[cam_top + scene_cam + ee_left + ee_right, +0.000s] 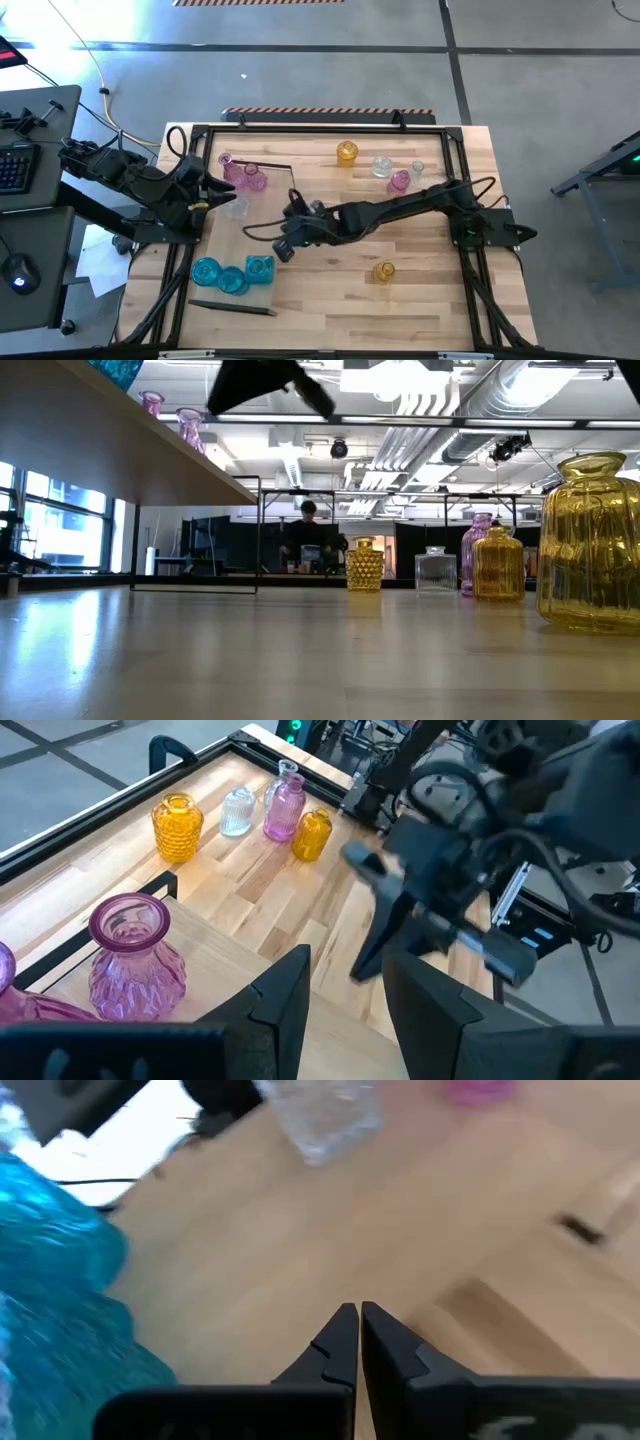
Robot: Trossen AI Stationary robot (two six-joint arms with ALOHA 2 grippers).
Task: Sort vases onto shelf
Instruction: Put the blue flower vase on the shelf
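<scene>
The shelf (225,238) is a raised light-wood board along the table's left side. On it stand pink vases (245,176), teal vases (230,273) and a clear vase (236,206). My left gripper (216,196) hovers at the shelf's left side beside the clear vase. It is open, with bare wood showing between its fingers (345,1005). My right gripper (284,247) is shut and holds nothing. It hangs over the shelf's right edge (470,1285), its closed tips (358,1320) near a teal vase (60,1300). More vases stand on the table.
On the table at the far right stand a yellow vase (347,152), a clear vase (382,166) and a pink vase (399,181). Another yellow vase (384,271) stands nearer. A dark rod (230,307) lies near the front left. Black frame rails (320,128) ring the table. A person (305,540) stands beyond.
</scene>
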